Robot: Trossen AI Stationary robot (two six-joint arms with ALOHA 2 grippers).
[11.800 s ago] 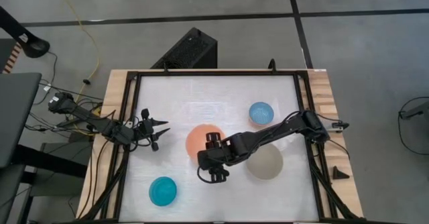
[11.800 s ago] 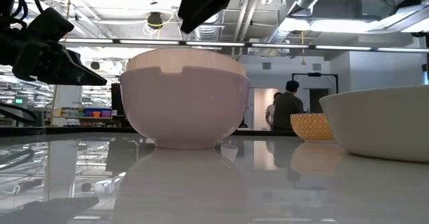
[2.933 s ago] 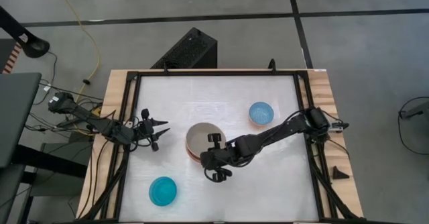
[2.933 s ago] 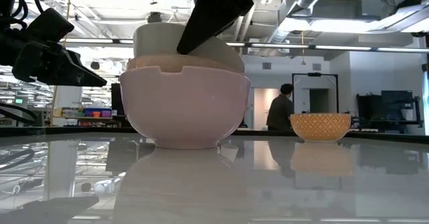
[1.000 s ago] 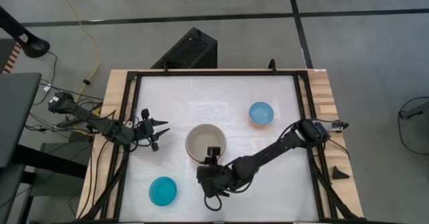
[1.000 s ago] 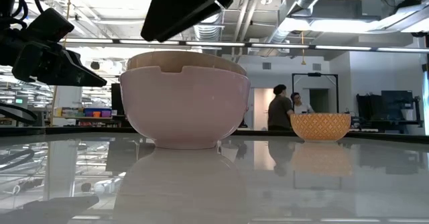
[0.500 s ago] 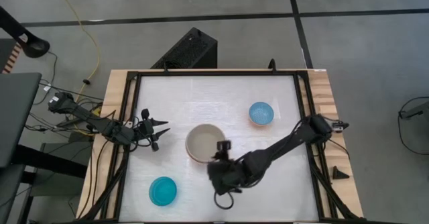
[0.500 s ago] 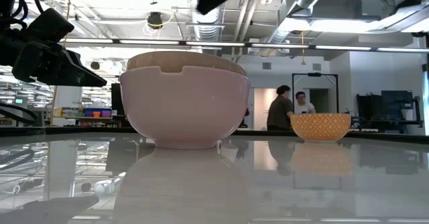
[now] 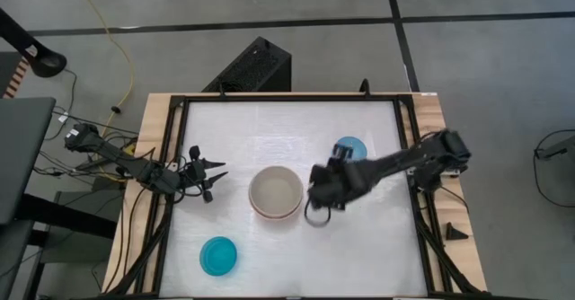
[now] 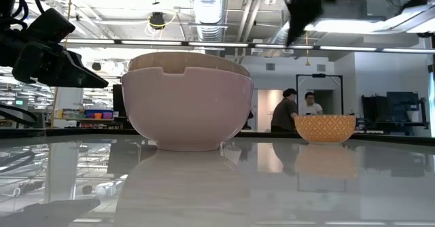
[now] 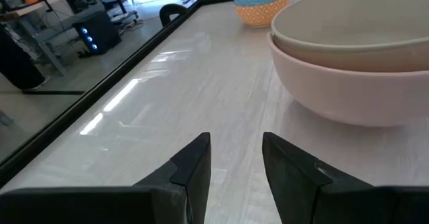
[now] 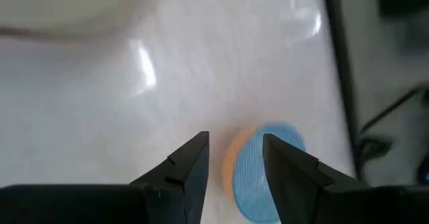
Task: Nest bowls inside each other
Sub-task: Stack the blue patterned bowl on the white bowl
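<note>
A stack of nested bowls stands mid-table: a cream bowl sits inside a salmon-pink one. A small light blue bowl with an orange patterned outside rests on its base at the far right. A cyan bowl sits at the near left. My right gripper hangs high between the stack and the light blue bowl, open and with nothing in it. In its wrist view the light blue bowl shows far below the fingertips. My left gripper waits open, left of the stack.
A black frame rail runs round the tabletop. A black box stands on the floor beyond the far edge. Two people stand in the room behind the table.
My right gripper has swung from the near side of the stack toward the table's far right, toward the light blue bowl. It has risen and tipped from pointing almost straight down to slanting. The bowls have stayed where they were.
</note>
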